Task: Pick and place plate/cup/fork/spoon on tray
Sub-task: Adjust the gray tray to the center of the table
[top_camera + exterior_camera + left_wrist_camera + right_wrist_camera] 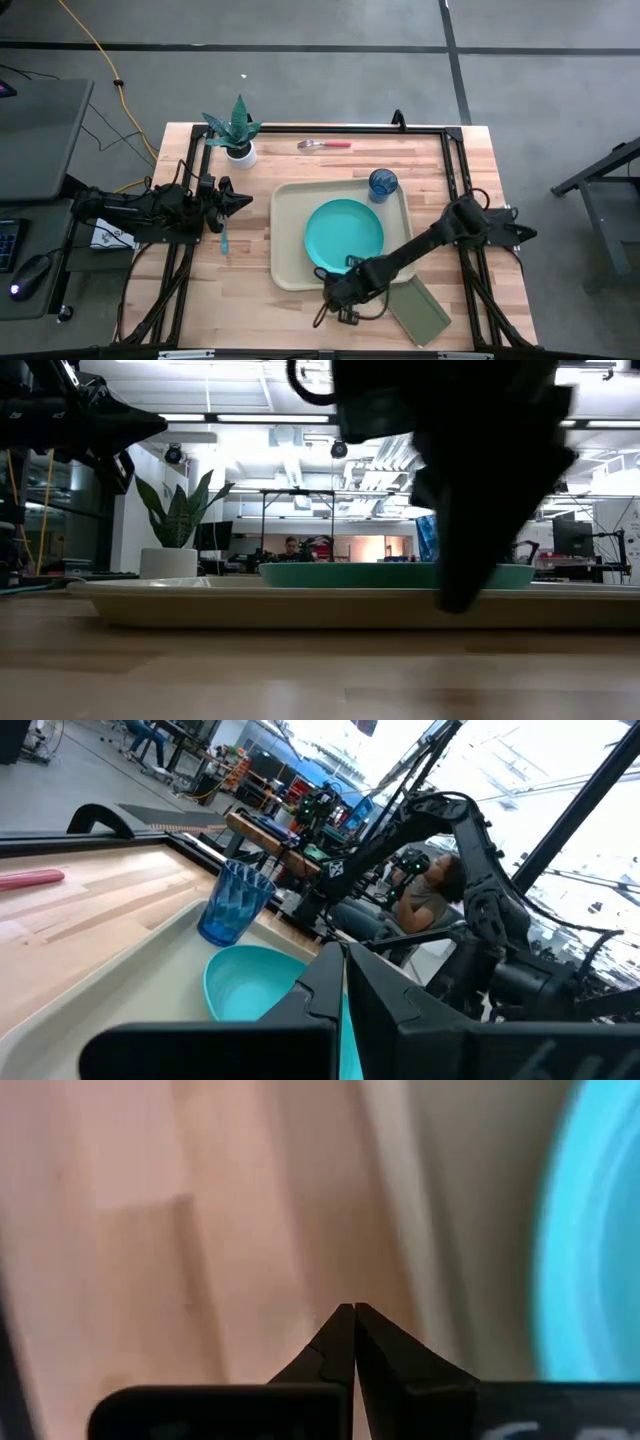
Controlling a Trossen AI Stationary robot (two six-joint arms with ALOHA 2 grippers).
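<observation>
The pale tray (288, 215) lies mid-table with the turquoise plate (343, 235) flat on it and the blue cup (382, 184) upright in its far right corner. The red-handled fork (325, 144) lies on the table near the far edge. The blue-handled spoon (224, 240) lies on the table left of the tray. My left gripper (246, 200) hovers shut and empty above the table left of the tray, pointing toward it. My right gripper (330, 292) is shut and empty, pointing down over the table at the tray's near edge; the right wrist view (353, 1310) shows its tips together.
A potted plant (238, 132) stands at the far left of the table. A dark green notebook (420, 310) lies near the front edge, right of my right gripper. Bare wood shows left of the tray and along its near side.
</observation>
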